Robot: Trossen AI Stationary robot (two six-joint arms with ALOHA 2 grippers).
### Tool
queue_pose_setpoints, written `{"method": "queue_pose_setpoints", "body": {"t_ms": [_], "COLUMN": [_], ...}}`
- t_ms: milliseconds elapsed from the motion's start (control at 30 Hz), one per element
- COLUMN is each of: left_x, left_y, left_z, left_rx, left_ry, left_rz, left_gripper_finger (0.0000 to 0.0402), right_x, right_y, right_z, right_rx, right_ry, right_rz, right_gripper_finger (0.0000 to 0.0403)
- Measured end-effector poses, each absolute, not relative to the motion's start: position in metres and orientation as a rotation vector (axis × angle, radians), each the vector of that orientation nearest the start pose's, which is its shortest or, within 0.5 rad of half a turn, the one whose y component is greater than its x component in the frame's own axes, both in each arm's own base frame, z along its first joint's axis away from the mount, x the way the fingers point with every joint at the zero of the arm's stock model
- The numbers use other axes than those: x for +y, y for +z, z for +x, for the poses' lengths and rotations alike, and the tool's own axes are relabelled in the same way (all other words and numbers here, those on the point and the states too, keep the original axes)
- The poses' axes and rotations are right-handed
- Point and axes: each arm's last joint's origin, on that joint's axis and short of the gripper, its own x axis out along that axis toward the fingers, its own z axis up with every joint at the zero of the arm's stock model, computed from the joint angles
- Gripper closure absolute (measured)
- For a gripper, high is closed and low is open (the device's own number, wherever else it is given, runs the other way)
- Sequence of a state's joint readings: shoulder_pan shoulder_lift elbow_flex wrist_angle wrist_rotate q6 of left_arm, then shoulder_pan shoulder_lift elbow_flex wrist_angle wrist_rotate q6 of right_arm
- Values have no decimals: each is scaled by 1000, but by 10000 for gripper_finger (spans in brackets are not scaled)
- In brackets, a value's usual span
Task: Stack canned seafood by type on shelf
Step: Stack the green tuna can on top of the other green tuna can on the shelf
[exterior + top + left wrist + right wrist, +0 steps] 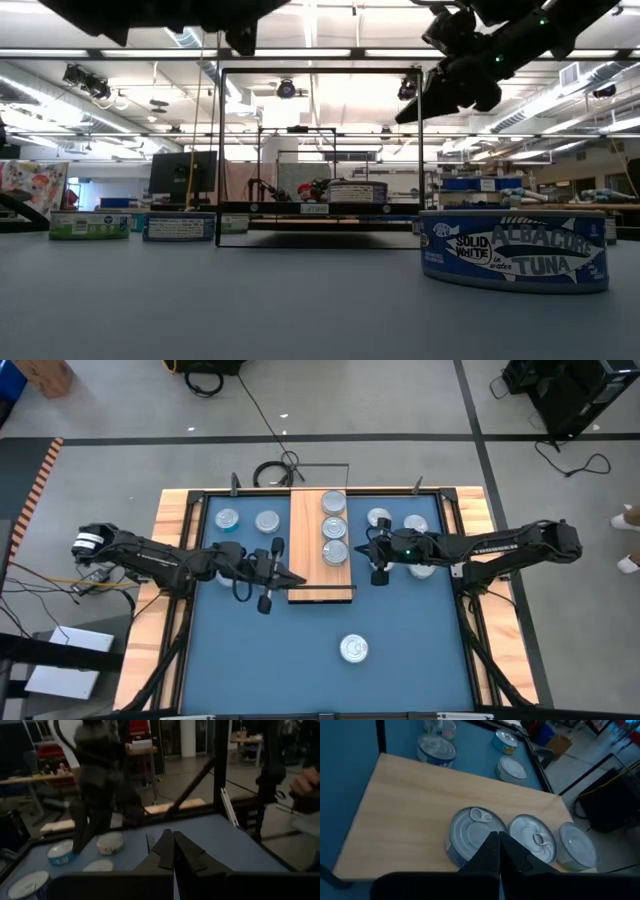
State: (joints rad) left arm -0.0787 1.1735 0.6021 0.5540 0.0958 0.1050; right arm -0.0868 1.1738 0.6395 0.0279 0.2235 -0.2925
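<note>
The shelf (312,550), a light-wood board with a thin black frame (320,72), lies at the table's far middle. Three silver-topped tins (334,528) stand in a row on its right half, seen close in the right wrist view (475,831). More tins rest on the blue table: four far left (247,520), four far right (398,520), one near the front (352,649). My left gripper (297,581) is shut and points level at the shelf's near-left corner. My right gripper (498,844) is shut, hovers just right of the row of tins and slants down. Neither gripper holds anything.
A blue "albacore tuna" tin (515,250) stands close to the low camera. Wooden rails (175,520) and black bars border the table. The right arm (95,780) shows in the left wrist view with tins (110,842) below it. A person's hand (305,782) shows beyond the table.
</note>
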Motion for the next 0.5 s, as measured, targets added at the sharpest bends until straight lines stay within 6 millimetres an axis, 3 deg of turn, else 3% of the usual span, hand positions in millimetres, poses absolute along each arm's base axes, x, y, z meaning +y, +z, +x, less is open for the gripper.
{"method": "queue_pose_setpoints", "body": {"t_ms": [133, 300, 500], "left_x": [-11, 6, 32], "left_y": [259, 266, 272], "left_z": [242, 224, 200], "left_rx": [8, -52, -44], "left_ry": [-176, -175, -186], "left_rz": [140, 204, 227], "left_gripper_finger": [401, 401, 401], "right_x": [-29, -47, -66], "right_y": [228, 215, 211], "right_z": [239, 243, 249], "right_rx": [552, 600, 540], "right_ry": [-237, -290, -250], "right_rz": [-256, -215, -112], "right_gripper_finger": [400, 401, 402]}}
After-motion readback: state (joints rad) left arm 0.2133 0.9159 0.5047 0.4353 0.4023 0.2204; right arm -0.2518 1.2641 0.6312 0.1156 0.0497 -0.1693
